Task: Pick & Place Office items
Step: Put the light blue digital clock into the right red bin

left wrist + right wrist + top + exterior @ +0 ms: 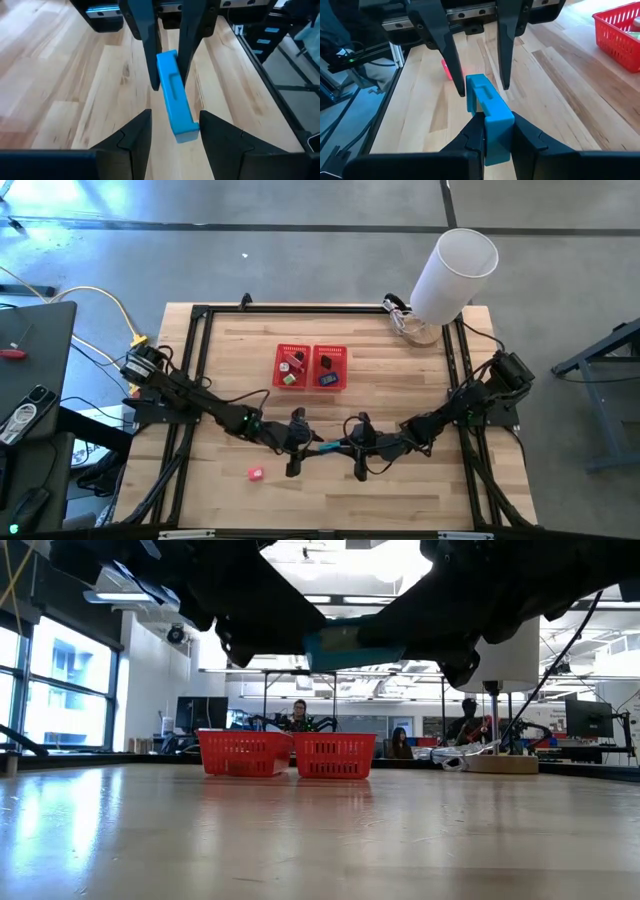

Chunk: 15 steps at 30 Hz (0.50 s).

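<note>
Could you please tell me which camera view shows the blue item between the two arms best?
The left wrist view: the blue item shows nearly full length. The right wrist view shows it partly hidden by the right end effector gripping it; high view, a sliver; low view, a shadowed block.

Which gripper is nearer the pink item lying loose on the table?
Left. The left gripper hangs just beside the pink item, toward the table's middle. The right gripper, holding the teal item, is farther off on the other side.
</note>
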Motion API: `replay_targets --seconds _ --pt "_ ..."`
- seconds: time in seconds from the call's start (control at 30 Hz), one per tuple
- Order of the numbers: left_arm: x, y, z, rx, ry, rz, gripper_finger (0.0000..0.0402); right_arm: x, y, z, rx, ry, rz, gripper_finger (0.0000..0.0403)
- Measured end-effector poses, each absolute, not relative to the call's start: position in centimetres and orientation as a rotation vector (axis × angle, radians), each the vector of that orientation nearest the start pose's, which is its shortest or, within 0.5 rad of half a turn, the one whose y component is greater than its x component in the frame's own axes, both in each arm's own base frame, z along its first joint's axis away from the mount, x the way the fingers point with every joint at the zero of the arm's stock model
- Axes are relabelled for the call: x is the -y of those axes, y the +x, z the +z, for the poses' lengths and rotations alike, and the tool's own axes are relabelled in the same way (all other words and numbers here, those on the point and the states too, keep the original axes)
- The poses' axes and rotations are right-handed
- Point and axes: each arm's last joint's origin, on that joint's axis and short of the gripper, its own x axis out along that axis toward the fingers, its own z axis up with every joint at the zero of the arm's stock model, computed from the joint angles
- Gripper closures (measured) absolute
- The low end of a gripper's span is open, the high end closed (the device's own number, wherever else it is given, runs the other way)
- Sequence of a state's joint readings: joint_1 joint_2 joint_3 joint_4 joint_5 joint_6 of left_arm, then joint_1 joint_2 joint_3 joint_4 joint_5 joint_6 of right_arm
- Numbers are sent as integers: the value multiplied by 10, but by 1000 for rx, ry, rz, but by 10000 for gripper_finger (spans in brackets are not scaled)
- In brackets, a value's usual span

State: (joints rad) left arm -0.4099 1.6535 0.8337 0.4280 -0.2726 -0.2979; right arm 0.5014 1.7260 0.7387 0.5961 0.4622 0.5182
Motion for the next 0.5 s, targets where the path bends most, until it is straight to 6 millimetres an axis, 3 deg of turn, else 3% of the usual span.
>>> replay_targets --seconds 0.17,0.5 --pt "129 316 192 -380 -160 -82 260 -148 298 157 -346 332 -53 356" --pt "130 316 192 -396 -225 -112 344 -148 298 157 -348 328 -60 356"
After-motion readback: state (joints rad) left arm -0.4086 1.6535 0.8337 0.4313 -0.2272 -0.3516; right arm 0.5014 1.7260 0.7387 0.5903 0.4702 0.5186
